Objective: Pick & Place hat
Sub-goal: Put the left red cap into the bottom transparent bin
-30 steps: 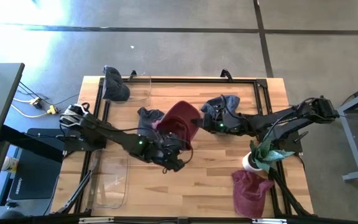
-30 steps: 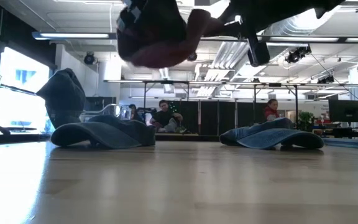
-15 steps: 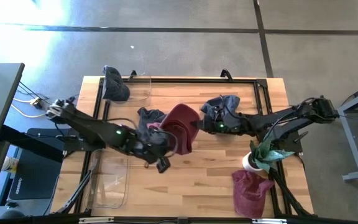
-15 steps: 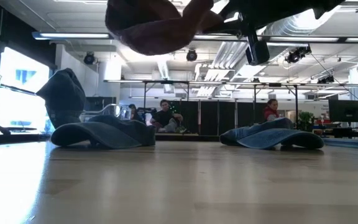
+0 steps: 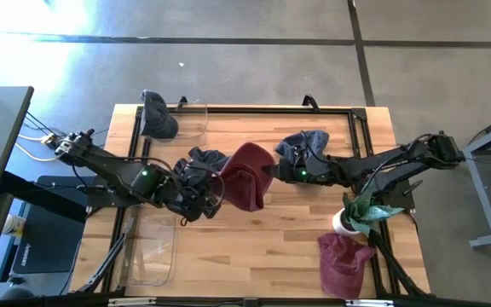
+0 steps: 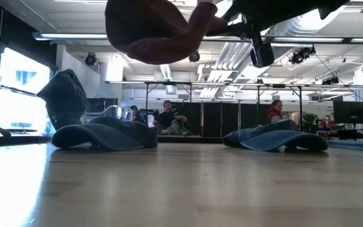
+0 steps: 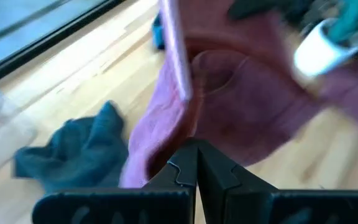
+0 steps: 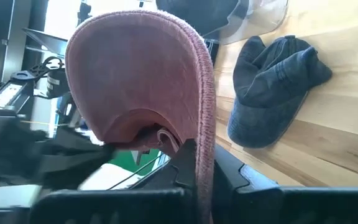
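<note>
Maroon cap hangs clamped by its brim in your right gripper; left gripper, jaws together beside it, holds nothing, so keep it clear.

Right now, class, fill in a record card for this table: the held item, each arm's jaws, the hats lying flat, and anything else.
held item: maroon hat, lifted clear of the table
right jaws: shut on the maroon hat's brim
left jaws: shut, holding nothing, beside the maroon hat
hats lying flat: left blue hat; right blue hat; second maroon hat
other: potted plant
</note>
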